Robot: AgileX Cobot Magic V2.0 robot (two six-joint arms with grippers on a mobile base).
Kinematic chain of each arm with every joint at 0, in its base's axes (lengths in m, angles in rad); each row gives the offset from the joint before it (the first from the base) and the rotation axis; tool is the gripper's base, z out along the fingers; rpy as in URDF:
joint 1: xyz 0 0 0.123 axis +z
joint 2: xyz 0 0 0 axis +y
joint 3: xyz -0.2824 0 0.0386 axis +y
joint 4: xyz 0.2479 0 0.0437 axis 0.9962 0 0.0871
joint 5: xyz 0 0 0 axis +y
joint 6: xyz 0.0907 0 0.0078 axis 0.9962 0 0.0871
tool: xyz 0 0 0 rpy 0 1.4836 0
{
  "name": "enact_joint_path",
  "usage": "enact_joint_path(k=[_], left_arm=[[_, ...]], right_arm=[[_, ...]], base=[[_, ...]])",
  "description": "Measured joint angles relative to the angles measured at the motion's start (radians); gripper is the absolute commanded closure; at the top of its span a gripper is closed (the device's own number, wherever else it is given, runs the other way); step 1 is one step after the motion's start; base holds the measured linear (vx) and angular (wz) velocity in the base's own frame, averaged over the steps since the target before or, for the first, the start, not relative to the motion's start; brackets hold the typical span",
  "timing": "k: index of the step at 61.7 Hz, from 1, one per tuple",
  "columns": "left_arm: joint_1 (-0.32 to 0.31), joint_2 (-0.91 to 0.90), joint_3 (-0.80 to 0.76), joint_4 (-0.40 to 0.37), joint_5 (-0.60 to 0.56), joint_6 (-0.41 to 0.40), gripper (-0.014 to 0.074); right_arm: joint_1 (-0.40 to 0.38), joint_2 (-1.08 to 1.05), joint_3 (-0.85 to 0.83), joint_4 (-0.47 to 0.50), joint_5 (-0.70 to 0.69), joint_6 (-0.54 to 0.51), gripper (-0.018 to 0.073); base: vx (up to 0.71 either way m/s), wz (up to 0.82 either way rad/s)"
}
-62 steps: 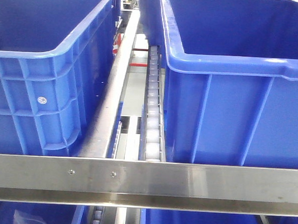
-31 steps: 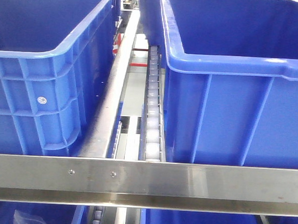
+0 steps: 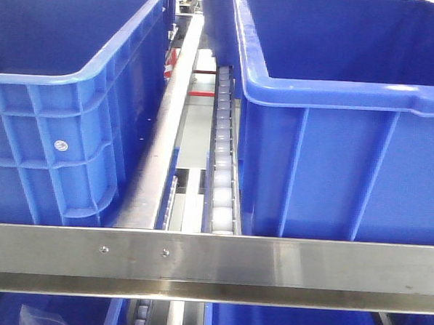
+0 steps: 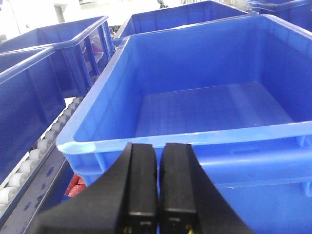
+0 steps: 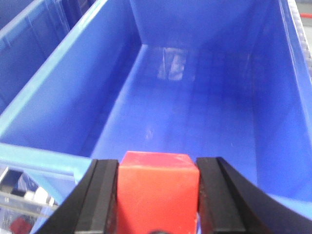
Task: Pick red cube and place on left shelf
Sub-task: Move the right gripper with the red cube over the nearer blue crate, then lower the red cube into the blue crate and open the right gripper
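Observation:
My right gripper (image 5: 158, 168) is shut on the red cube (image 5: 158, 195) and holds it above the near rim of a large blue crate (image 5: 44, 107) whose inside is bare. My left gripper (image 4: 157, 151) is shut and empty, just in front of the near rim of another blue crate (image 4: 146, 139). The front view shows the left shelf: a steel rail (image 3: 211, 268) across the front, a roller track (image 3: 223, 163) and two blue crates (image 3: 66, 125) (image 3: 335, 139). Neither gripper shows in the front view.
More blue crates (image 4: 63, 44) stand behind and to the left in the left wrist view, with white rollers (image 4: 29, 158) beside them. Something red (image 4: 75, 185) lies on the tier below. A clear plastic piece (image 5: 19, 195) sits on the tier under the left crate in the front view.

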Motion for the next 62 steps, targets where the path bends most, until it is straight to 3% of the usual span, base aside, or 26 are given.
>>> enact_joint_path(k=[19,38,44,54,62], left_arm=[[0.0,0.0,0.0,0.0,0.0,0.0,0.0491],[0.0,0.0,0.0,0.0,0.0,0.0,0.0491],[0.0,0.0,0.0,0.0,0.0,0.0,0.0491],[0.0,0.0,0.0,0.0,0.0,0.0,0.0491],[0.0,0.0,0.0,0.0,0.0,0.0,0.0491]], right_arm=[[0.0,0.258,-0.044,0.0,-0.096,0.0,0.0502],[0.0,0.659,-0.276,0.0,-0.204,0.0,0.0482],[0.0,0.763,-0.353,0.0,-0.202,0.0,0.0377],[0.0,0.903,-0.464,0.0,-0.182,0.0,0.0041],[0.0,0.969,-0.524,0.0,-0.157,0.0,-0.0014]], base=[[0.0,0.0],[0.0,0.0],[0.0,0.0],[0.0,0.0],[0.0,0.0]])
